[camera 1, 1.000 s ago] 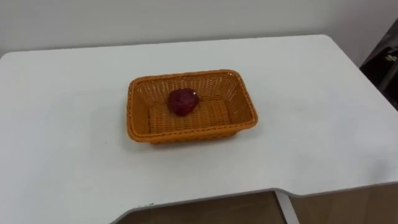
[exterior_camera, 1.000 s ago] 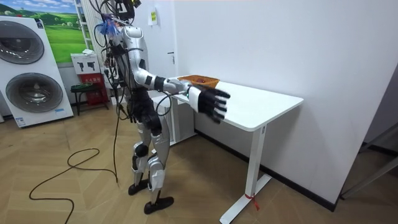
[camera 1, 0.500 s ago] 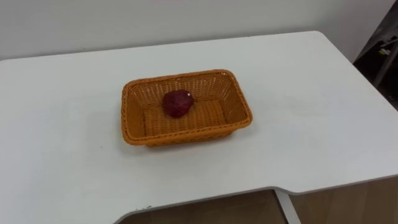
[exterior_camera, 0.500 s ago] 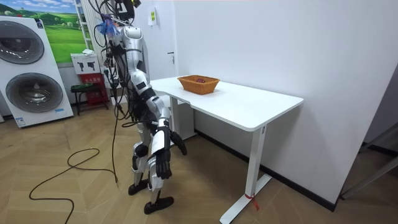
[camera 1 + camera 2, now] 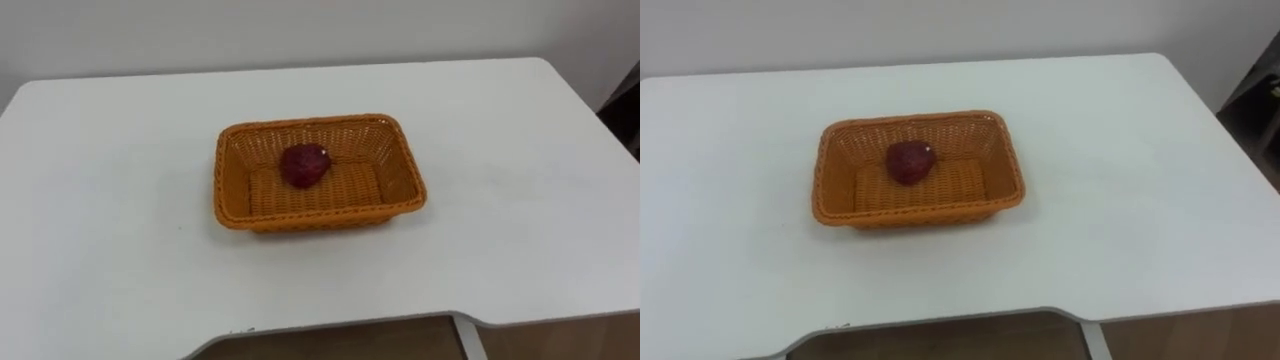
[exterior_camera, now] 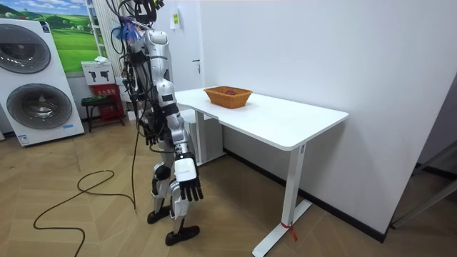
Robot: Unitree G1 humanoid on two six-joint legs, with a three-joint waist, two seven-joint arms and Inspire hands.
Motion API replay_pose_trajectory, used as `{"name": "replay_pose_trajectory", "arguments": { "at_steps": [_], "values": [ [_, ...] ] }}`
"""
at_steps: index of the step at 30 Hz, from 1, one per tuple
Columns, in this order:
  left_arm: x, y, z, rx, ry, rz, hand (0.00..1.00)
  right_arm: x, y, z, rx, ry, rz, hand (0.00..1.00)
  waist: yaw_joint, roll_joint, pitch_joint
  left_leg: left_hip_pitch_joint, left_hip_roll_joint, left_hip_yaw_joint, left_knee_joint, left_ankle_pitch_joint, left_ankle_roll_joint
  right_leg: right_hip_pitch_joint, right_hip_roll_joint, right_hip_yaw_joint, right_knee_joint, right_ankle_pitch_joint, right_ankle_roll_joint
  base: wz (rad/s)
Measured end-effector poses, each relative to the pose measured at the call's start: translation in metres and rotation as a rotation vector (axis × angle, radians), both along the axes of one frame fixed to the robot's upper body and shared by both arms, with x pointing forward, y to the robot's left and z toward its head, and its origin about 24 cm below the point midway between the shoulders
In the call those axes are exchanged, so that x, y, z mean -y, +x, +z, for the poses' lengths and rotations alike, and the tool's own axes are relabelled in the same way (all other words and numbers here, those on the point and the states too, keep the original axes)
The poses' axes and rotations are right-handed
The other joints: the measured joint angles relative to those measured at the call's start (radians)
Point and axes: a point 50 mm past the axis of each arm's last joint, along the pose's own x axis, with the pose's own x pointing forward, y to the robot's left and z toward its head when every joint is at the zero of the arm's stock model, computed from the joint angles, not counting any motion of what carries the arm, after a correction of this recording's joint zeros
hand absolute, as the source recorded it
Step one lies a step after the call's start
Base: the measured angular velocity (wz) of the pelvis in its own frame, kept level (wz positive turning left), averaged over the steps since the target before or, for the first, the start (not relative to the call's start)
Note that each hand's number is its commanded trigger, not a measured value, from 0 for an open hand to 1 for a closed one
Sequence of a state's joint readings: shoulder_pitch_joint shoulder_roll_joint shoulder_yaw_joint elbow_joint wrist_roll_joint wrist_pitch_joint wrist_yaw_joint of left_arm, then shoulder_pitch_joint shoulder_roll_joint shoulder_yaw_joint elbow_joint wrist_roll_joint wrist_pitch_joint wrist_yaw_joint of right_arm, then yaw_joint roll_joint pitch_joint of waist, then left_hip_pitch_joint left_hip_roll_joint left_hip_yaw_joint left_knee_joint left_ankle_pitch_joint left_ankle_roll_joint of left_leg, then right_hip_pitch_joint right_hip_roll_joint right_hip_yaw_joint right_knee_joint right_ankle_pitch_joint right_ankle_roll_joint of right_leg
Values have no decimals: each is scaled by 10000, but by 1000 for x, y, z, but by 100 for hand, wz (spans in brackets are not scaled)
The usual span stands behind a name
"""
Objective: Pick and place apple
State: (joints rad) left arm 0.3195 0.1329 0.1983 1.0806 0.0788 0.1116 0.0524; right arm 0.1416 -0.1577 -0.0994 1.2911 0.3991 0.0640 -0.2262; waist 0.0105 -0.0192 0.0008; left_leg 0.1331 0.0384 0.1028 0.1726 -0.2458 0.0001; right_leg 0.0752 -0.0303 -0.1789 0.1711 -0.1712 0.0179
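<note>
Apple in the basket, my arm down.
The apple [image 5: 305, 165] lies in the basket [image 5: 320, 219], toward its far side, on the table [image 5: 520, 200]. Nothing holds it, so I judge the placing done and little left but to stand clear. My right hand [image 6: 187, 188] hangs by my leg at the table's end, fingers loose and spread, empty. A second ago that arm stretched out at table height. It has since dropped. Apple and basket lie as before.
</note>
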Motion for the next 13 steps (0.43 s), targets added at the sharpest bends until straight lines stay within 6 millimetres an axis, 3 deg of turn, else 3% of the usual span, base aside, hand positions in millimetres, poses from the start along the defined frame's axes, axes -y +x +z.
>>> {"name": "replay_pose_trajectory", "arguments": {
  "at_steps": [5, 13],
  "values": [
    [11, -1, -3, -227, -441, -549, 0, -16, 9, -5, 423, 1167, 748, 0, 109, 20, 35, 10, 4, -17, 100, -10, 0, 161, -27, -156, -51, -16, 1, 12],
    [16, 2, -5, -578, -631, -877, 0, -17, 8, -5, 634, 1856, 1148, 0, 167, 38, 71, 11, 10, -21, 93, -11, -1, 230, -24, -169, -26, -18, -2, 0]
  ]
}}
